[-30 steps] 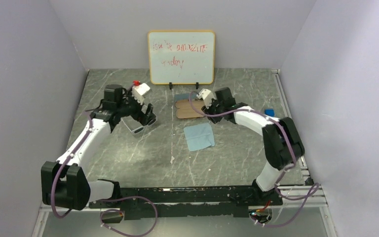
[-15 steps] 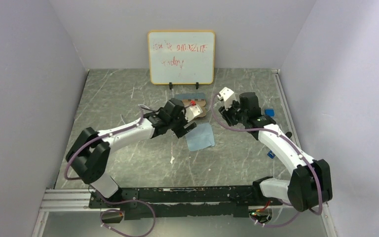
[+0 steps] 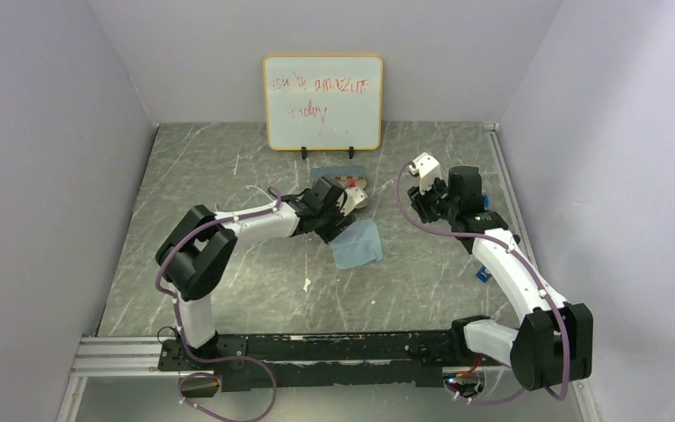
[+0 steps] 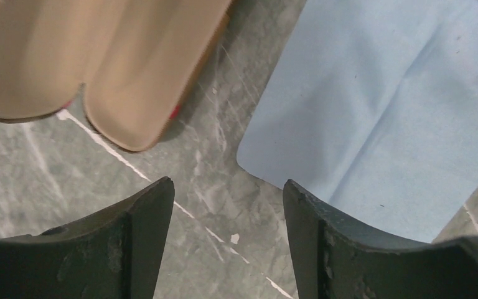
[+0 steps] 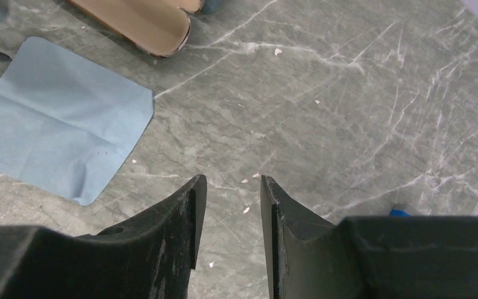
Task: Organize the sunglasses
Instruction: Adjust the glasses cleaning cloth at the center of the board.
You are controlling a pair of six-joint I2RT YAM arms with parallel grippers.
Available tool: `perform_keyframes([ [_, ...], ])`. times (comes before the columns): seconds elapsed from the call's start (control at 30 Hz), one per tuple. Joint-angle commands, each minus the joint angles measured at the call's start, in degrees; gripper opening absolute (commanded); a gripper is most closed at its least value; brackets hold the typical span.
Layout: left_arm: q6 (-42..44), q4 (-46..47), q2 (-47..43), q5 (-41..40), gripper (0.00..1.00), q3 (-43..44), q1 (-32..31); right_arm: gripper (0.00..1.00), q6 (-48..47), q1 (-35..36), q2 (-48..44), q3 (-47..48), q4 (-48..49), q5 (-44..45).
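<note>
Hovering over the marble table (image 4: pixel 211 156), my left gripper (image 4: pixel 227 187) gapes empty near tan case (image 4: pixel 118 68) and blue cloth (image 4: pixel 373 106) — right gripper (image 5: pixel 233 180) parted, empty too; sunglasses partly in sight.

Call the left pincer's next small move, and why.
Probably lift the left pincer back a little. It hangs open and empty over table between the open case and the cloth; the case's visible part is empty, and the sunglasses show only in part, by the left arm.
</note>
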Motion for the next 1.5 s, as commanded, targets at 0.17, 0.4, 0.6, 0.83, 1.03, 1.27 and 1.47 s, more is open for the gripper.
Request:
perform_keyframes([
  [0.17, -3.0, -0.3, 4.5, 1.1, 0.59, 2.4, 0.4, 0.41, 0.6, -1.1, -2.0, -0.6, 2.6, -3.3],
  [0.4, -2.6, 0.0, 6.1, 4.4, 0.53, 3.2, 0.4, 0.4, 0.5, -1.3, -2.1, -0.7, 2.7, -3.8],
  [0.6, -2.9, -1.4, 8.4, 4.9, 0.39, 4.4, 0.7, 0.39, 0.4, -1.3, -2.4, -0.8, 2.7, -4.1],
  [0.83, -3.8, -3.0, 10.3, 4.8, 0.2, 5.3, 2.0, 0.39, 0.5, -1.3, -3.0, -0.8, 2.7, -4.6],
  [1.03, -3.8, -3.4, 9.5, 3.1, 0.09, 4.3, 2.3, 0.38, 0.4, -1.4, -3.3, -0.9, 2.7, -4.9],
  [1.27, -3.2, -2.7, 8.8, -0.9, 0.07, 3.8, 2.3, 0.37, 0.4, -1.5, -3.1, -0.8, 2.6, -5.3],
  [1.47, -3.0, -2.5, 9.1, -2.2, 0.06, 4.2, 2.3, 0.37, 0.4, -1.5, -3.3, -0.8, 2.6, -5.2],
])
